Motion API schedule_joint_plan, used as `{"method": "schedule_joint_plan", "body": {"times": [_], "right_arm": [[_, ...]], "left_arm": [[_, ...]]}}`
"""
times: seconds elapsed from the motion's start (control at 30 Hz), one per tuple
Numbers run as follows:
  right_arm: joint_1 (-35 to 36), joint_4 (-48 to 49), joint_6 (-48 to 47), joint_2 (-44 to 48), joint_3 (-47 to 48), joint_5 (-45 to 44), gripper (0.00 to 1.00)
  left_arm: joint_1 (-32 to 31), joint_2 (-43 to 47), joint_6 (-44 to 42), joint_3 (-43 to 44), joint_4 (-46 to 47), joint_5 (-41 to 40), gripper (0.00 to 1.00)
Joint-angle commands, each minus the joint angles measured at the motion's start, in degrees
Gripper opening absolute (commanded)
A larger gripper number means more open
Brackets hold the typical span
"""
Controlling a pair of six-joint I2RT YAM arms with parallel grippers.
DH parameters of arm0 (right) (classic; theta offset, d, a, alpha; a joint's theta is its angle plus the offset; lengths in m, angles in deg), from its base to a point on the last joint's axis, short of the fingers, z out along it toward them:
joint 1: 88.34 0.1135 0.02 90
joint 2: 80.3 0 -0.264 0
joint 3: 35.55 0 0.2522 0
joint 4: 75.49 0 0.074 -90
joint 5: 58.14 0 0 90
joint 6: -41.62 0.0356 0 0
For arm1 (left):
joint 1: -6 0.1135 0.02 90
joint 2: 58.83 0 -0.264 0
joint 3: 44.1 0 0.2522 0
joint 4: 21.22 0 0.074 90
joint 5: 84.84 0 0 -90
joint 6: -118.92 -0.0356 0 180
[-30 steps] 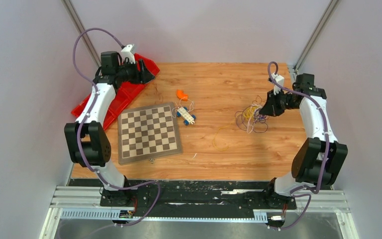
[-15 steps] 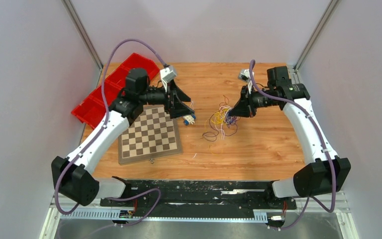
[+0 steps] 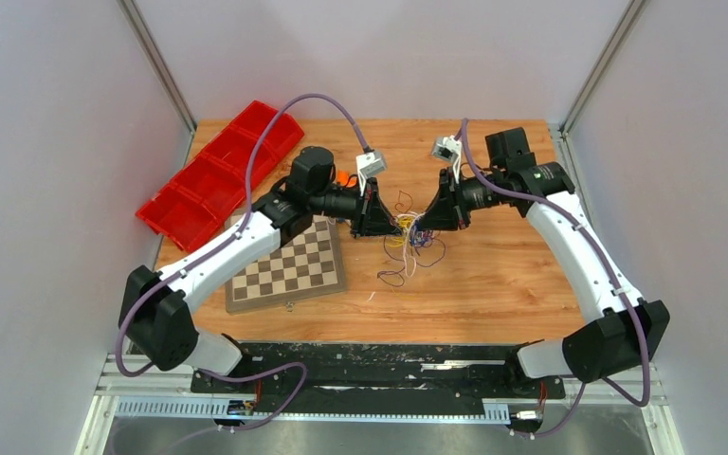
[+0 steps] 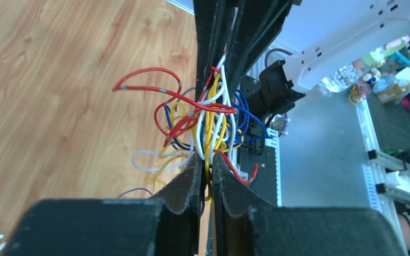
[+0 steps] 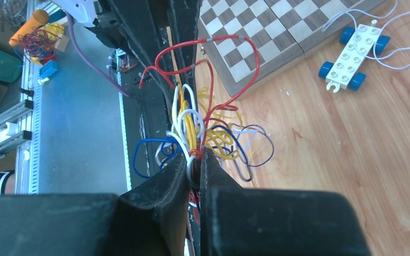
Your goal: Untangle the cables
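The cables [image 3: 409, 244] are a tangled bunch of thin red, yellow, white, blue and dark wires, lifted above the wooden table between the two grippers. My left gripper [image 3: 396, 227] is shut on the bunch's left side, with yellow and white strands pinched between its jaws [image 4: 207, 172]. From the right, my right gripper [image 3: 423, 222] is shut on the same bunch [image 5: 195, 162]. The two grippers' tips nearly touch. Loose loops [image 3: 393, 275] hang down to the table. In the left wrist view the cables [image 4: 205, 114] run straight up into the right gripper's fingers [image 4: 245, 37].
A chessboard [image 3: 289, 270] lies left of centre under the left arm. Red bins [image 3: 218, 175] sit at the far left edge. A white and blue wheeled toy [image 5: 352, 53] with a thin white string lies beside the board. An orange object [image 3: 343, 177] peeks out behind the left arm.
The left arm swung from the red bins to the table's middle and shut on the bunch. The right gripper carried the bunch leftward and lifted it to meet the left.
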Motion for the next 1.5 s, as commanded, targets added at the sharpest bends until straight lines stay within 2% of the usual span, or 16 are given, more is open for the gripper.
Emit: {"method": "schedule_joint_plan", "body": {"times": [0.0,0.07,0.13,0.2,0.3,0.43,0.6,0.8,0.9,1.2,1.33,1.47], "right_arm": [[-0.53,3.01,0.29,2.97,-1.24,-1.26,0.13],[-1.10,3.36,0.28,3.12,-3.08,-4.02,0.21],[-2.03,3.83,0.48,2.91,-4.19,-5.85,0.22],[-2.86,4.11,0.92,2.34,-4.60,-8.37,0.18],[-4.35,4.20,1.10,2.18,-3.71,-10.82,0.00],[-6.60,4.21,-0.44,3.55,-4.36,-13.50,0.00],[-13.02,2.41,-6.37,5.94,-7.36,-18.83,0.00],[-31.36,1.80,-13.90,3.00,-6.37,-21.22,0.00],[-36.38,1.23,-15.27,-0.35,-3.77,-21.63,0.00],[-41.88,2.08,-17.61,-7.98,-0.93,-26.90,0.00],[-42.43,2.62,-17.69,-9.98,-0.29,-28.69,0.00],[-42.44,3.03,-16.99,-10.71,-0.42,-27.87,0.00]], "left_arm": [[0.55,2.54,1.37,0.68,0.77,-1.44,0.02],[2.48,4.27,5.21,-1.06,3.65,0.46,0.00],[4.74,5.37,10.30,-2.51,8.09,2.85,0.00],[6.09,6.48,11.27,-3.23,9.27,3.58,0.00],[6.88,7.87,9.81,-3.48,7.66,3.43,0.00],[9.07,8.46,10.37,-3.53,6.94,3.69,0.00],[15.86,10.18,12.39,-4.70,6.84,3.74,0.00],[24.57,13.82,5.99,-3.54,-2.96,4.25,0.00],[28.63,14.73,3.01,-2.77,-7.01,3.98,0.00],[39.57,16.71,-1.03,-0.69,-13.33,6.00,0.00],[44.69,17.34,-3.03,0.81,-15.90,7.45,0.00],[47.18,17.50,-2.65,2.43,-15.76,8.40,0.00]]}}
